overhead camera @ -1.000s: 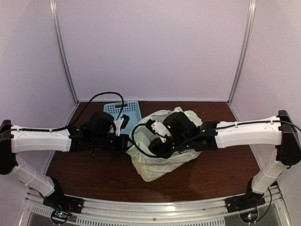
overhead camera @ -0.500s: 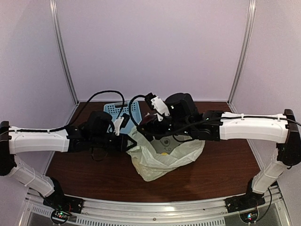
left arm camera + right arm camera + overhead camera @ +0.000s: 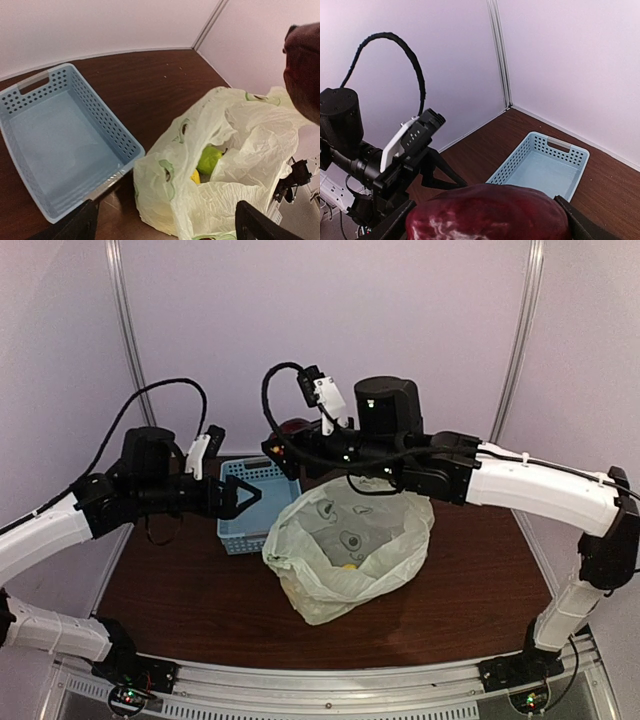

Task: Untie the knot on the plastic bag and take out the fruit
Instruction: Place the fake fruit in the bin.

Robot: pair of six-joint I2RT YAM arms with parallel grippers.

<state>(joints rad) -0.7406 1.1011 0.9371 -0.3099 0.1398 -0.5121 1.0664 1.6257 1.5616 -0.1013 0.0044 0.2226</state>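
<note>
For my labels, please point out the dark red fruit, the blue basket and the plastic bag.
dark red fruit [image 3: 487, 212]: right wrist view, upper surface.
blue basket [image 3: 60, 140]: left wrist view, bare floor.
plastic bag [image 3: 320, 595]: top external view, front wall.

We see a pale yellow-green plastic bag bearing dark marks. The basket is light blue, one fruit dark red.

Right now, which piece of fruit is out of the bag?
The dark red fruit, held aloft in the right gripper; the green piece and the yellow piece lie inside the open plastic bag.
</note>
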